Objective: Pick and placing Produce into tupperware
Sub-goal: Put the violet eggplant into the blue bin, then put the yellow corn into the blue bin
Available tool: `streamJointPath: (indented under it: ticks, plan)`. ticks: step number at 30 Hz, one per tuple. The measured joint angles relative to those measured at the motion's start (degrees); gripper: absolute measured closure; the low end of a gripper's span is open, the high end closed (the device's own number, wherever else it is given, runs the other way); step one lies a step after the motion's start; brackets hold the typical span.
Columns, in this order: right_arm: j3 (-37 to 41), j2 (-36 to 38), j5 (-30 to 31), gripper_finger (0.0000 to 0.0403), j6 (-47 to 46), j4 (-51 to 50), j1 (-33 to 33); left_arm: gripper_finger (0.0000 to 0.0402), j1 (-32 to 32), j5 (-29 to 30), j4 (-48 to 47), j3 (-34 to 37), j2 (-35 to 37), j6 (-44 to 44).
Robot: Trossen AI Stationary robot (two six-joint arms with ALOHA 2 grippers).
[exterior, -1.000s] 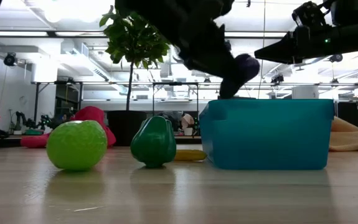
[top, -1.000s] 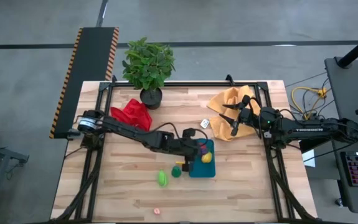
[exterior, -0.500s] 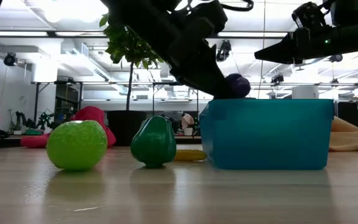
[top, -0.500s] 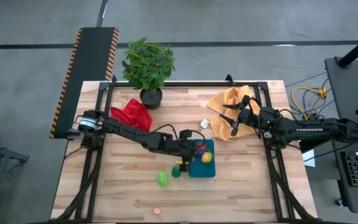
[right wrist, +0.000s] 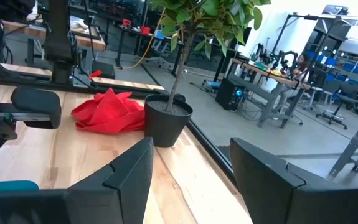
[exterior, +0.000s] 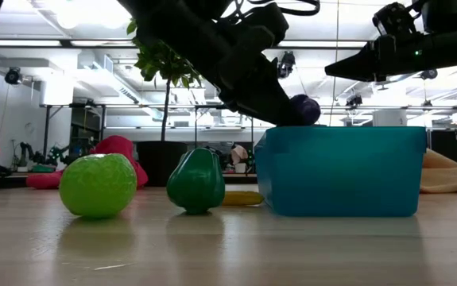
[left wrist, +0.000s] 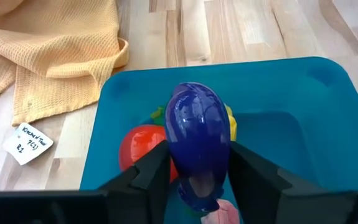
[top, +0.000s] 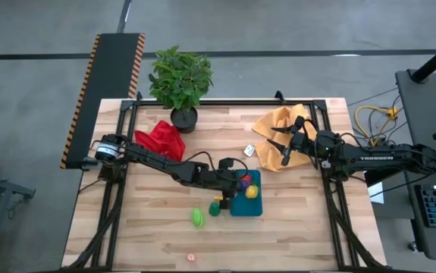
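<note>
A shiny purple toy eggplant is held between the fingers of the left gripper, just over the teal-blue plastic tub. If dropped crooked, it could be bumped out by the red toy. The right gripper is kept partly open and empty, over the yellow cloth.

A teal rectangular plastic container was placed right of a dark green toy pepper and a light green toy fruit; a red toy tomato lay inside.
</note>
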State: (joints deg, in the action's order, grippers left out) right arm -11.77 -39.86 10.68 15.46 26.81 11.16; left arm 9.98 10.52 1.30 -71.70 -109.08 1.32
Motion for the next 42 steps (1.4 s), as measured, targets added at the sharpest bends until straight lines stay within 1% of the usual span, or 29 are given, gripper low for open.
streamJointPath:
  ticks: [7, 17, 23, 28, 31, 34, 38, 42]
  plan:
    - [0.0, 0.0, 0.0, 0.0197, 0.0, 0.0, 0.0, 0.024, -0.04, -0.01, -0.02, -0.07, 0.0, 0.0]
    - [0.0, 0.0, -0.02, 0.0197, 0.0, 0.0, 0.0, 0.0219, -0.04, -0.14, -1.09, -0.07, 0.31, -0.2]
    - [0.0, 0.02, -0.02, 0.0197, 0.0, 0.0, 0.02, 0.0218, 0.49, -2.54, -8.38, -1.25, 5.4, -0.17]
    - [-0.02, 0.01, -0.02, 0.0197, 0.0, -0.14, 0.0, 0.0218, 1.38, -2.76, -12.84, -0.22, 9.81, -0.18]
    - [-0.02, 0.02, -0.01, 0.0197, 0.0, -0.18, 0.02, 0.0218, 2.03, -2.76, -14.33, 0.59, 10.76, -0.2]
    - [-0.02, 0.02, -0.02, 0.0197, 0.07, -0.33, 0.0, 0.0218, 2.45, -2.85, -16.51, 1.35, 10.38, -0.06]
    - [-0.02, 0.01, 0.0, 0.0197, 0.16, -0.42, 0.02, 0.0218, 2.45, -3.38, -17.84, 1.36, 8.23, 2.63]
    - [-0.02, 0.02, 0.0, 0.0197, 0.17, -0.48, 0.02, 0.0218, 2.36, -4.26, -17.23, 1.36, 6.53, 3.2]
